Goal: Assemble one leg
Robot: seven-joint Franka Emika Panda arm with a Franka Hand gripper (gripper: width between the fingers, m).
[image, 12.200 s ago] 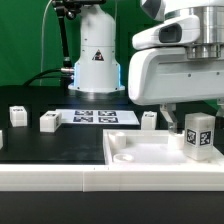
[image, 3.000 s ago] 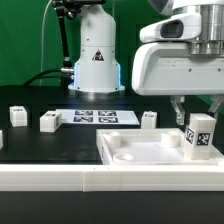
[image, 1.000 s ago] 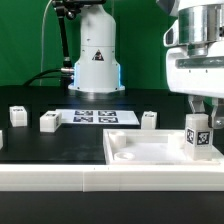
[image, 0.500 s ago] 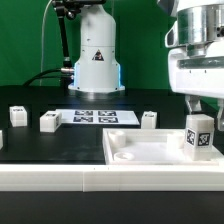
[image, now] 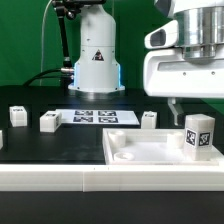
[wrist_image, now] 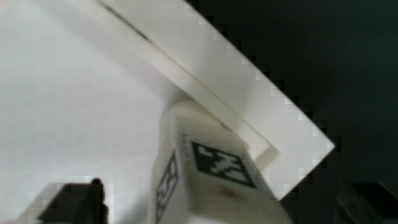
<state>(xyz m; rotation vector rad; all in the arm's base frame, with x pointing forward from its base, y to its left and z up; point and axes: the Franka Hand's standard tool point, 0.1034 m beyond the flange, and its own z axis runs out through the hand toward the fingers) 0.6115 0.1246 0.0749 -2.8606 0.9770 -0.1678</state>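
Observation:
A white leg (image: 199, 136) with a black-and-white tag stands upright in the near right corner of the large white tray (image: 140, 152) in the exterior view. My gripper (image: 198, 108) hangs just above the leg, open, with one finger (image: 175, 110) showing to the leg's left and not touching it. In the wrist view the leg (wrist_image: 214, 170) stands against the tray's corner rim (wrist_image: 267, 110), and a dark fingertip (wrist_image: 71, 200) is apart from it.
Three more small white legs (image: 17, 116) (image: 49, 121) (image: 149, 119) stand on the black table behind the tray. The marker board (image: 95, 117) lies in front of the white robot base (image: 97, 60). Another white part shows at the left edge (image: 2, 140).
My gripper has let go of the leg and shifted slightly toward the exterior view's right. The leg stays standing in the tray's corner.

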